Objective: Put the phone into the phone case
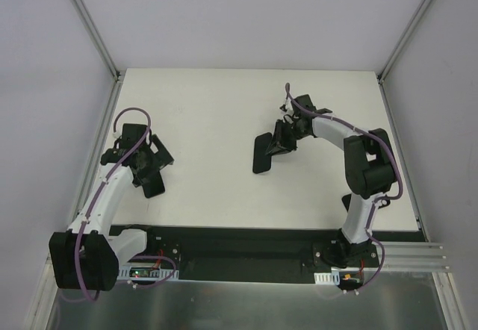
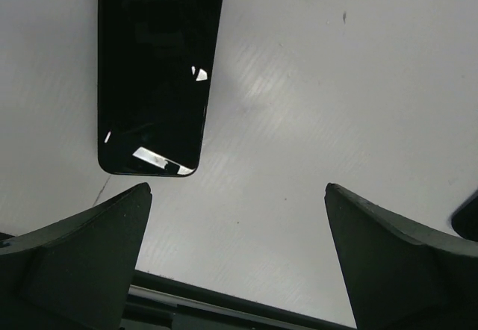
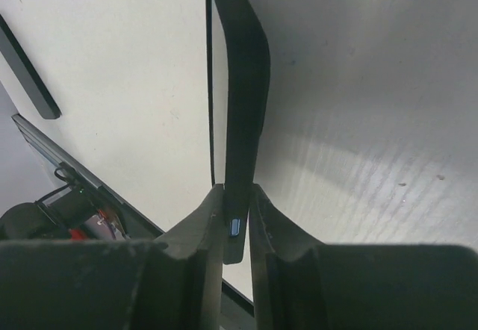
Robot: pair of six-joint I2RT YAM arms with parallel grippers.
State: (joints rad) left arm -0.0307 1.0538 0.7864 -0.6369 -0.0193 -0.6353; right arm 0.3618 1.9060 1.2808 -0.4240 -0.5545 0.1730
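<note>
L claw [image 2: 237, 190] wide open, empty; phone [image 2: 157, 69] lies flat on table [image 2: 336, 83] at its 11 o'clock. R claw [image 3: 237, 192] nipped tight on phone case [image 3: 246, 83] edge.

Phone [image 2: 153, 69], upper end off-frame.

Overhead view, close wrist views, shared table [image 1: 216, 113]

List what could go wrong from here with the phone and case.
1. The right claw pinches the phone case by one end only; it could twist or slip out.
2. The phone lies flat, screen up, off to one side of the open left claw; a grab may slide off.
</note>
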